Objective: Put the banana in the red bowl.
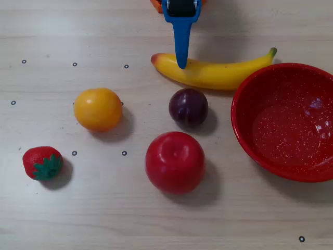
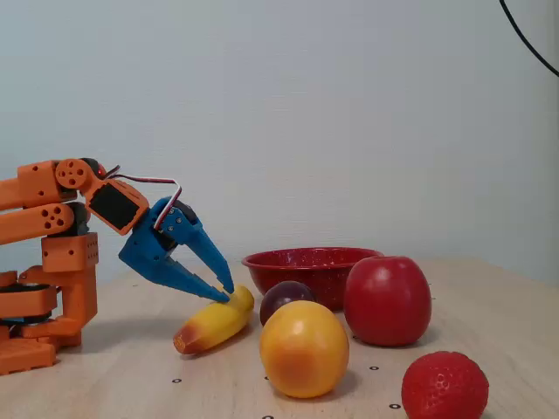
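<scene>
Gripper [image 2: 225, 291] closed, fingertips down on the banana [image 1: 213, 73] near its orange end, nothing clamped. Banana lies flat near the table's [image 1: 104, 208] far edge, touching the bowl [image 1: 285, 122].

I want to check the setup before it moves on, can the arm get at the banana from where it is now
Probably yes. The end effector is already down at the banana, its fingertips on or just above it. Nothing stands between them; the plum and red bowl sit off to the side.

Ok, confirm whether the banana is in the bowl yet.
No, the banana lies on the table beside the bowl, with the fingers at it.
</scene>
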